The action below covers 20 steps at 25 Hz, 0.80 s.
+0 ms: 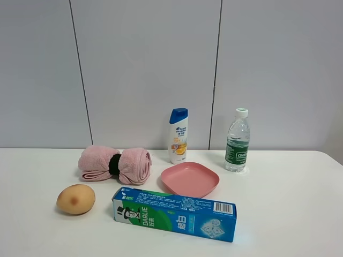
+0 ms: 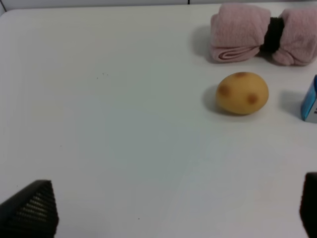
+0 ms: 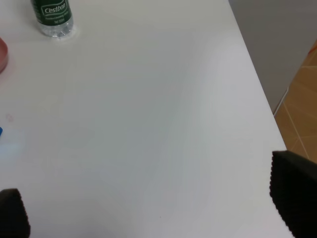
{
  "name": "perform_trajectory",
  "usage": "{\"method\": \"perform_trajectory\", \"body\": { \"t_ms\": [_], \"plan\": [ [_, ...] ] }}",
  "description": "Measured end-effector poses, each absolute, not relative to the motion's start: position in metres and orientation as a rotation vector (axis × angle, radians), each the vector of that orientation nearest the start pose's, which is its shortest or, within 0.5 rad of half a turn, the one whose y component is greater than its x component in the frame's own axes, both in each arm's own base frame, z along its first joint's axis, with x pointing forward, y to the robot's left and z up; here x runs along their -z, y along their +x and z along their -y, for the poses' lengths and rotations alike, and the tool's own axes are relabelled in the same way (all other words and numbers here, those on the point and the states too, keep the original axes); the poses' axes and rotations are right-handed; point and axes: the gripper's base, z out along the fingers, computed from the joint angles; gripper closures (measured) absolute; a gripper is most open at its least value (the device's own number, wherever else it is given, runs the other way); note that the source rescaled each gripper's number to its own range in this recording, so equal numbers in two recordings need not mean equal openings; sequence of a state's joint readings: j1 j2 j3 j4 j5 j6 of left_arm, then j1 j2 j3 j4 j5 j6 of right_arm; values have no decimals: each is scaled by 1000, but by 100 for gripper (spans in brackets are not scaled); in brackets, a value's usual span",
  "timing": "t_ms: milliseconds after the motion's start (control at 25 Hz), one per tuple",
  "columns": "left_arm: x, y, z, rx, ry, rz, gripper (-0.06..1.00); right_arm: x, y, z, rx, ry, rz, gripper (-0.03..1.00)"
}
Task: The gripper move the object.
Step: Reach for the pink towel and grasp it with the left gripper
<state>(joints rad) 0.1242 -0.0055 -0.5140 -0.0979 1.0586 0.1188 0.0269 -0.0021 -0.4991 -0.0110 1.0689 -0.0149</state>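
On the white table [image 1: 289, 203] lie a yellow-brown potato [image 1: 76, 199], a rolled pink towel with a black band [image 1: 115, 164], a pink square plate [image 1: 189, 179] and a blue-green Darlie toothpaste box [image 1: 174, 213]. A white shampoo bottle with a blue cap [image 1: 178, 135] and a water bottle [image 1: 237, 140] stand at the back. Neither gripper shows in the exterior high view. My left gripper [image 2: 168, 213] is open and empty over bare table, well short of the potato [image 2: 242, 93] and the towel [image 2: 262, 33]. My right gripper [image 3: 153, 208] is open and empty, far from the water bottle [image 3: 52, 17].
The table's right edge [image 3: 252, 74] drops off to grey wall and wooden floor in the right wrist view. A slice of the pink plate [image 3: 2, 53] and a corner of the toothpaste box [image 2: 310, 101] show at the wrist views' borders. A grey panelled wall stands behind the table.
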Motion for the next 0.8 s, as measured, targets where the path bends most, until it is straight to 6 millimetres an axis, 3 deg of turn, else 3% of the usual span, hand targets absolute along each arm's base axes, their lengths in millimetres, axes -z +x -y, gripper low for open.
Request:
{"method": "perform_trajectory", "body": {
  "t_ms": [200,360,560,800],
  "plan": [
    [-283,-6,10,-21,0,-2021,-6,-276,-5,1,6,-42,-2051,-3],
    [-299,4,11,18,-1,-2054,-6,-276,-5,1,6,-42,-2051,-3],
    [-326,36,8,28,19,-2118,-6,-276,-5,1,6,-42,-2051,-3],
    [-347,83,1,-68,176,-2125,-6,-276,-5,1,6,-42,-2051,-3]
  ]
}}
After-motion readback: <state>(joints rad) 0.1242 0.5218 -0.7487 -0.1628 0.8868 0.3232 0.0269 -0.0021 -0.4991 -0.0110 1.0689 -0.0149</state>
